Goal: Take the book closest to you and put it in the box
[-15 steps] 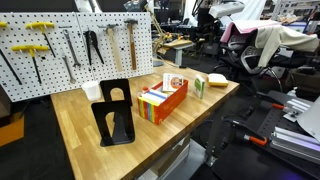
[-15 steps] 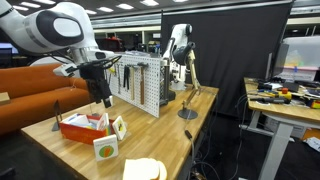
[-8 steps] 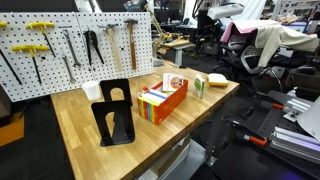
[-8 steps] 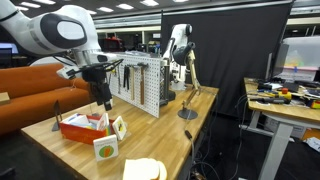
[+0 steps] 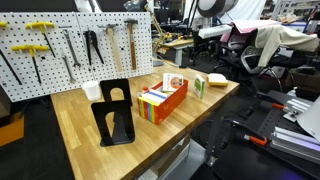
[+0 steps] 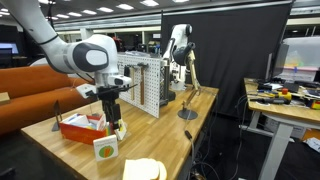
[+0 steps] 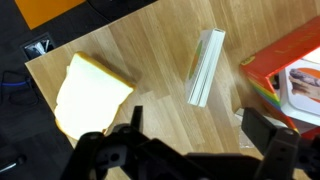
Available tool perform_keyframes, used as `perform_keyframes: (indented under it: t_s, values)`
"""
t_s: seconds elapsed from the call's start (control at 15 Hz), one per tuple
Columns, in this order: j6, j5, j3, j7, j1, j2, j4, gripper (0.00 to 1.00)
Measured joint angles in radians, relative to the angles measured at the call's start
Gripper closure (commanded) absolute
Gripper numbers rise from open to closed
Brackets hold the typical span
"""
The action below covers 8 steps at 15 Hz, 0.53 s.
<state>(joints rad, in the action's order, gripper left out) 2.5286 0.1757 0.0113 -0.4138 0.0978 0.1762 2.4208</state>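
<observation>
The book stands upright on the wooden table between a flat pale yellow bread slice and the end of the box. It is green in an exterior view [image 5: 199, 86], shows its cover in an exterior view [image 6: 105, 149], and is seen edge-on from above in the wrist view [image 7: 207, 66]. The orange-red box [image 5: 170, 103] [image 6: 76, 127] [image 7: 262, 68] holds multicoloured spines and a white picture book [image 7: 302, 92]. My gripper [image 6: 113, 121] [image 7: 198, 135] is open and empty. It hangs above the table beside the book, not touching it.
The pale yellow bread slice [image 7: 90, 95] [image 6: 145, 170] lies flat near the table's end. A black metal bookend [image 5: 115, 112] stands beside the box. A pegboard with tools [image 5: 70, 45] lines the back edge. The table edge and floor show in the wrist view [image 7: 40, 50].
The arm has moved down and now hangs beside the standing book. The books and box have not moved.
</observation>
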Motion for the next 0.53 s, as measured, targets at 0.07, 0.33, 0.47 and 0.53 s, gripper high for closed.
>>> perform_keyframes:
  t_s: [0.07, 0.33, 0.47, 0.53]
  values:
    - [0.0, -0.014, -0.009, 0.008, -0.006, 0.035, -0.019, 0.0]
    - [-0.001, -0.093, -0.024, 0.06, -0.024, 0.149, -0.078, 0.0]
    - [-0.005, -0.126, -0.026, 0.08, -0.029, 0.191, -0.099, 0.0]
    - [-0.01, -0.136, -0.027, 0.086, -0.03, 0.208, -0.108, 0.0]
